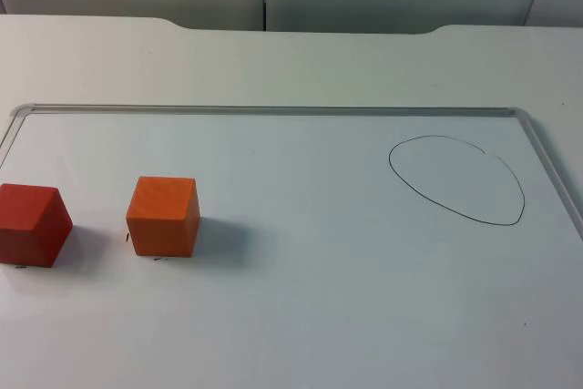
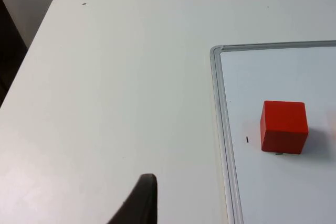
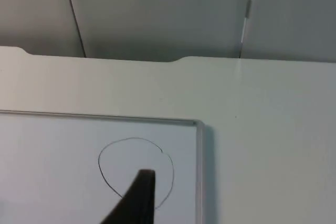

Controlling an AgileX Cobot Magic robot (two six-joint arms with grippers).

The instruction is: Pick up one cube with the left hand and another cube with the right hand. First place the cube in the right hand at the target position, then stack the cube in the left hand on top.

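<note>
A whiteboard [image 1: 273, 334] with a thin metal frame lies on the white table [image 1: 291, 61]. Near its left edge stands a red cube [image 1: 32, 223], and just beside it, apart, an orange cube [image 1: 164, 216]. Well apart, on the right of the board, a black oval [image 1: 458, 179] is drawn. The left gripper [image 2: 142, 203] hangs over bare table beside the board's left edge; the right gripper [image 3: 139, 198] hangs over the oval. For both I cannot tell if the fingers are spread or pressed together
</note>
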